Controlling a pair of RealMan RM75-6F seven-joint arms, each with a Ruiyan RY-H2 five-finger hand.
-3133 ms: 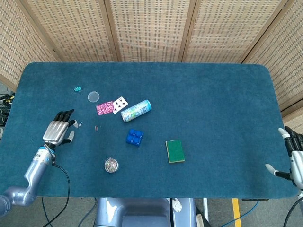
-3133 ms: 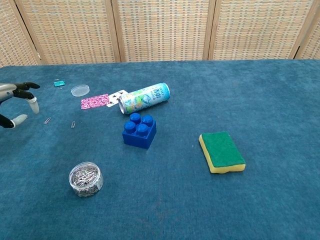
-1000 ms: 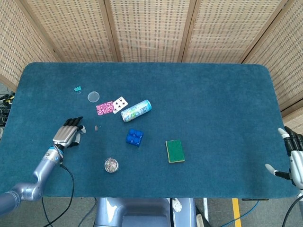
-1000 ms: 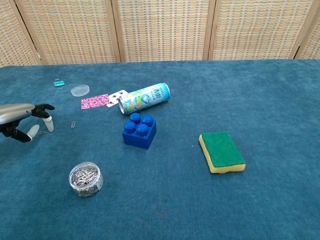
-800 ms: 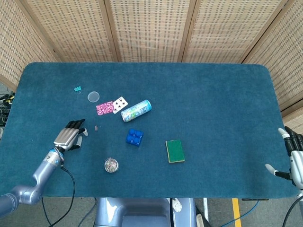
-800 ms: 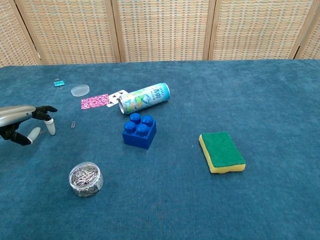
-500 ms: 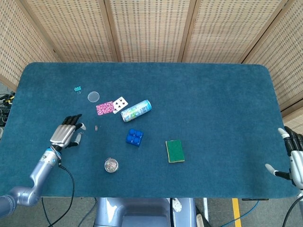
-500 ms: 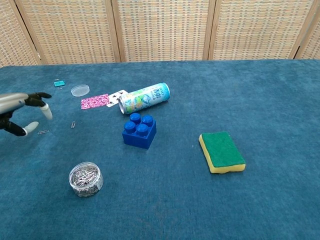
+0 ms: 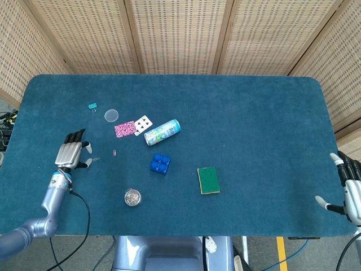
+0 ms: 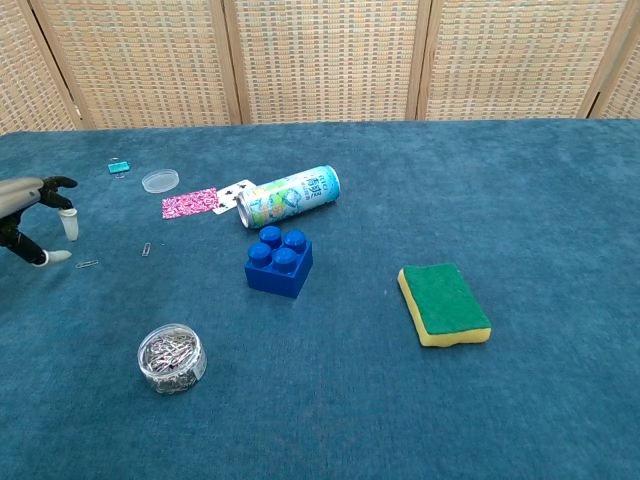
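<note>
Blue table: can, brick (apart), sponge.

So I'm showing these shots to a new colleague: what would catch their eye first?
Probably the bright things on the dark blue table: a blue toy brick in the middle, a printed can lying on its side just behind it, and a green and yellow sponge to the right. Then the left hand, fingers spread, poised over the left side by two small paper clips.

A blue brick sits between a drink can and a green sponge.
</note>
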